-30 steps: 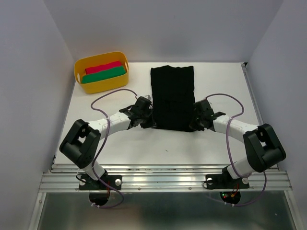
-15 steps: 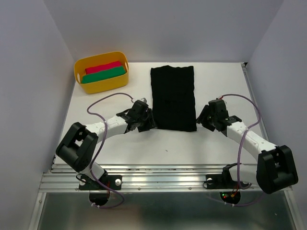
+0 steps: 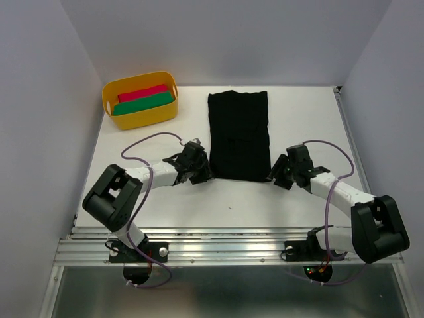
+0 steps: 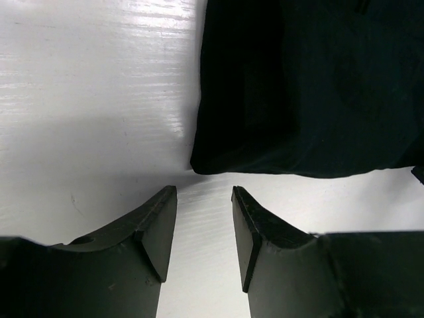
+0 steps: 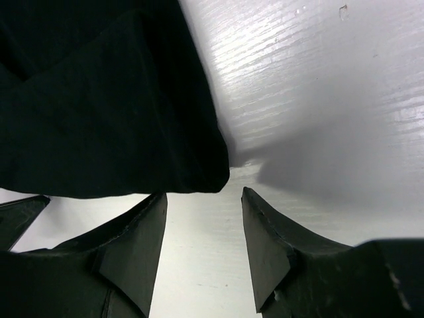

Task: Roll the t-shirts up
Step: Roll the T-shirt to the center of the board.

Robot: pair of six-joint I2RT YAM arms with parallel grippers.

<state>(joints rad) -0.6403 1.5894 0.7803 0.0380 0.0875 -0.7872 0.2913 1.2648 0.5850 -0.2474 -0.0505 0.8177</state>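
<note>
A black t-shirt (image 3: 239, 134) lies folded into a long flat strip in the middle of the white table. My left gripper (image 3: 201, 173) sits low just off its near left corner (image 4: 199, 162), jaws open with only bare table between them. At the near right corner (image 5: 222, 179) my right gripper (image 3: 278, 177) is open too and holds nothing. Both sets of fingertips stop just short of the cloth's near edge. In the left wrist view the gripper (image 4: 204, 192) points at the fabric (image 4: 311, 86); the right wrist view shows the gripper (image 5: 204, 193) below the fabric (image 5: 99, 99).
A yellow tub (image 3: 140, 99) at the back left holds a red roll (image 3: 142, 92) and a green roll (image 3: 143, 103). White walls close in the table on three sides. Purple cables loop over both arms.
Both grippers have let go of the t-shirt's near corners, opened and drawn back a little toward me. The near edge now lies flat on the table.
</note>
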